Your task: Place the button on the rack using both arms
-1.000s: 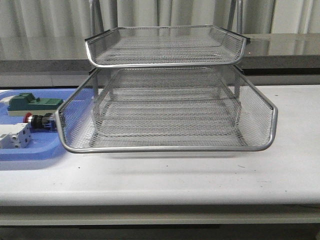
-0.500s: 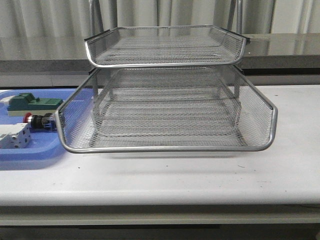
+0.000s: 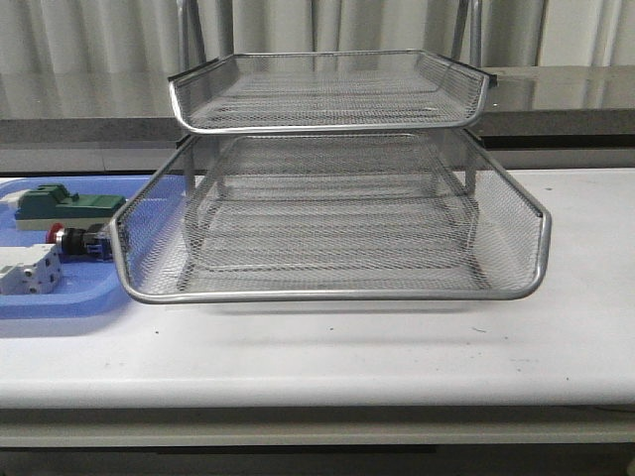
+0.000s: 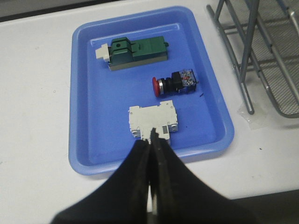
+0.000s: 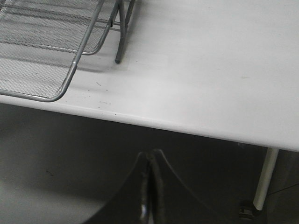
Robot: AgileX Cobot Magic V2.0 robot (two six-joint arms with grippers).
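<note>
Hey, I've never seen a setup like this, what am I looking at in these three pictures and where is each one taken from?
This is a two-armed robot at a white table. One picture looks forward over the table, as the robot faces it. The other two come from small cameras on each wrist, so the dark wedge at the bottom of each is that arm's own claw.

The big silver thing is a wire-mesh rack of stacked trays. Left of it lies a flat blue tray holding three parts: a green block, a white terminal block, and a red-capped button lying on its side.

The left claw hangs above the blue tray, fingers closed, holding nothing. The right claw is closed too, out past the table's front edge.
</note>
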